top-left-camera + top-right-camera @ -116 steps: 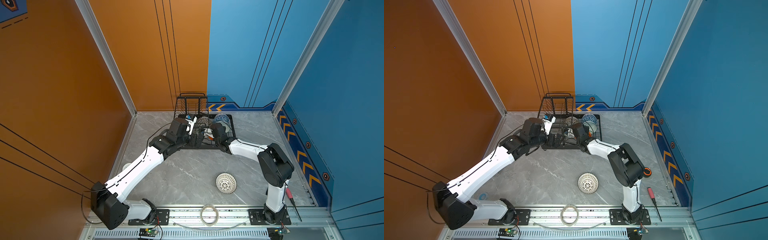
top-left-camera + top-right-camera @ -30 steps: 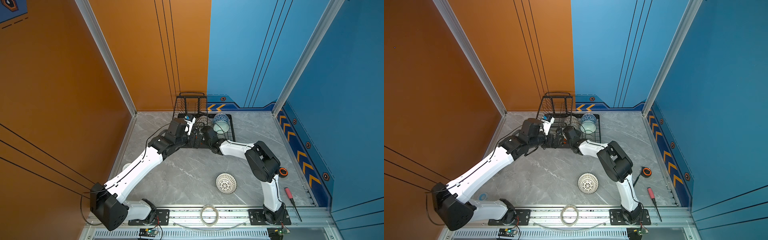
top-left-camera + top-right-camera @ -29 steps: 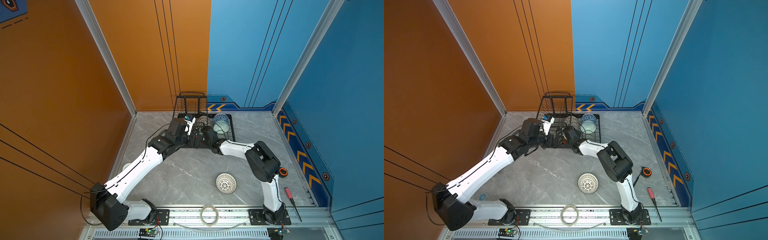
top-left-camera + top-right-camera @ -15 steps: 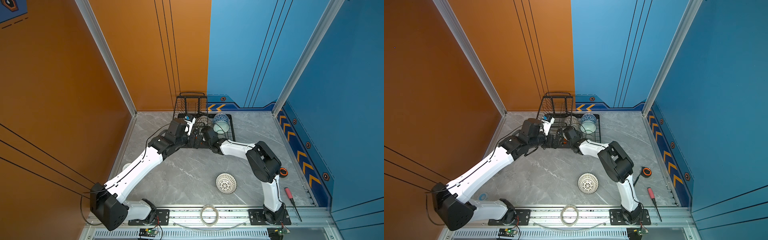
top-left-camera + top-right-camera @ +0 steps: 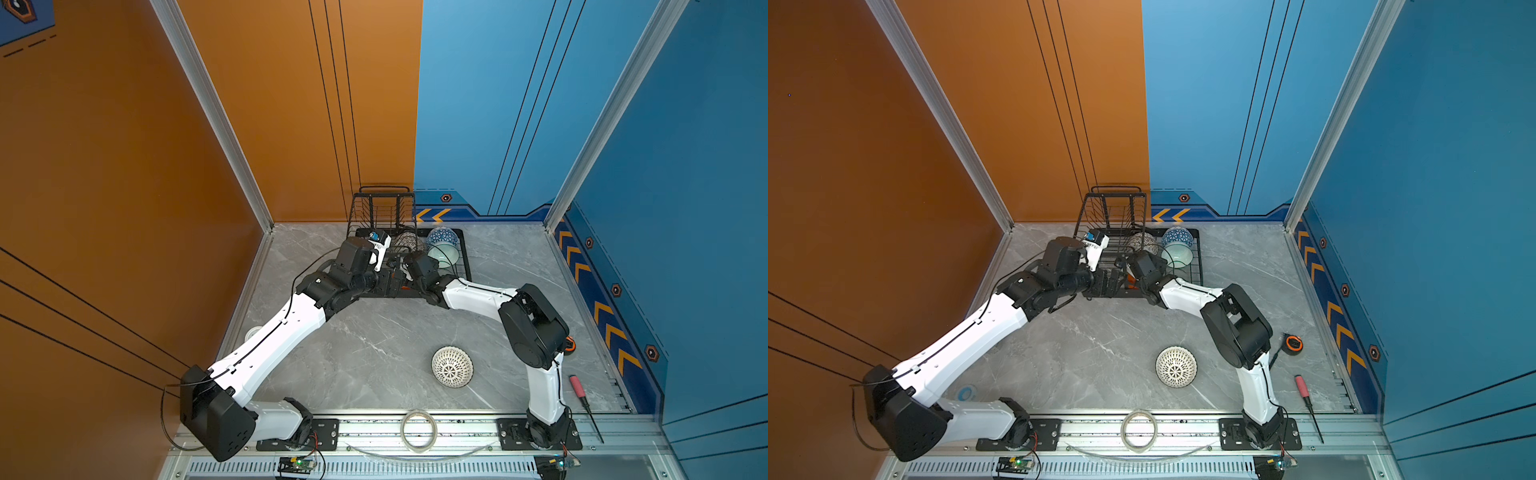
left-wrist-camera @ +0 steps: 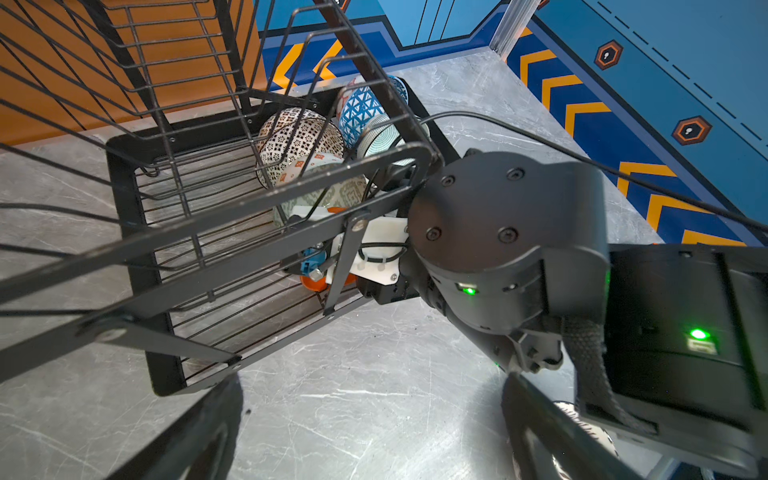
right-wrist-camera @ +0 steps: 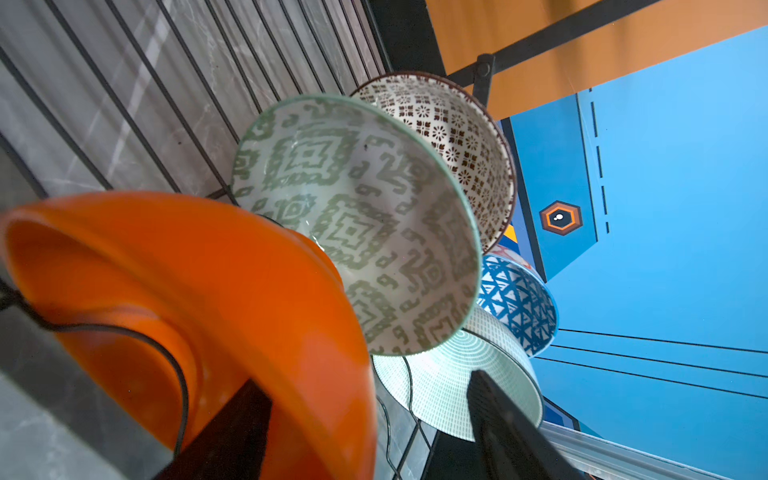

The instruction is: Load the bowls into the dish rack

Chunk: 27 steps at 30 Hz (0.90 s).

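The black wire dish rack [image 5: 465, 258] stands at the back wall. In the right wrist view several bowls lean in its lower tray: orange [image 7: 208, 291], maze-patterned [image 7: 357, 224], dark-dotted [image 7: 465, 137], blue with triangles [image 7: 515, 299] and pale mint [image 7: 449, 382]. My right gripper [image 7: 365, 380] reaches into the tray and is open. One finger is inside the orange bowl and the other stands well clear of its rim. My left gripper [image 6: 374, 436] hangs open over bare table at the rack's front edge. A white lattice bowl [image 5: 452, 367] stands upright on the table.
A tape ring [image 5: 418, 430] lies on the front rail, with a red-handled screwdriver [image 5: 582, 399] at the front right. An orange and black round tool [image 5: 1293, 345] sits behind the right arm's elbow. A small white jar [image 5: 966, 392] lies under the left arm. The rack's raised basket [image 5: 384, 208] rises behind both wrists.
My right gripper has opened and let go of the orange bowl, which now rests in the tray. It has also moved down and sideways a little, while my left arm has barely moved.
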Motion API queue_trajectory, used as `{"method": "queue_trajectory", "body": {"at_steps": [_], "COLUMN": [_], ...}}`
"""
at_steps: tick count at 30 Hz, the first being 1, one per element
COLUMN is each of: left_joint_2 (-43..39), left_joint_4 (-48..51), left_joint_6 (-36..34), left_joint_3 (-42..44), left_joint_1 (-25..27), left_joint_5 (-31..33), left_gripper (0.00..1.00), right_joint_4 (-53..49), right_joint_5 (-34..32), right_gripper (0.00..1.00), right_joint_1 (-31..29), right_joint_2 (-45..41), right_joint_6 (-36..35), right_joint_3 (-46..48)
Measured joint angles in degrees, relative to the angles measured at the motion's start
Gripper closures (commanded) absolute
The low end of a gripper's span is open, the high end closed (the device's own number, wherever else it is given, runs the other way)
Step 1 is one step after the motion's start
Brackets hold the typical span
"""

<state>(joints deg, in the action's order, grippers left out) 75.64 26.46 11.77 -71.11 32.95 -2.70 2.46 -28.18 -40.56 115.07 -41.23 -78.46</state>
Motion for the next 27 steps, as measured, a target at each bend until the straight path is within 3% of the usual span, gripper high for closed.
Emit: {"method": "queue_trajectory", "body": {"at_steps": [6, 27], "left_joint_2": [0.0, -1.4], "left_joint_4": [0.0, 0.1], "left_joint_6": [0.0, 0.0], "left_joint_3": [0.1, 0.9], "left_joint_1": [0.0, 0.1], "left_joint_5": [0.0, 0.0], "left_gripper": [0.02, 0.02], "right_joint_4": [-2.9, -16.7], "right_joint_5": [-2.8, -10.9], "right_gripper": [0.06, 0.02], "right_joint_1": [0.0, -1.6], "right_joint_2": [-1.1, -0.2], "right_joint_6": [-1.6, -1.1], "right_joint_3": [-0.2, -7.0]}}
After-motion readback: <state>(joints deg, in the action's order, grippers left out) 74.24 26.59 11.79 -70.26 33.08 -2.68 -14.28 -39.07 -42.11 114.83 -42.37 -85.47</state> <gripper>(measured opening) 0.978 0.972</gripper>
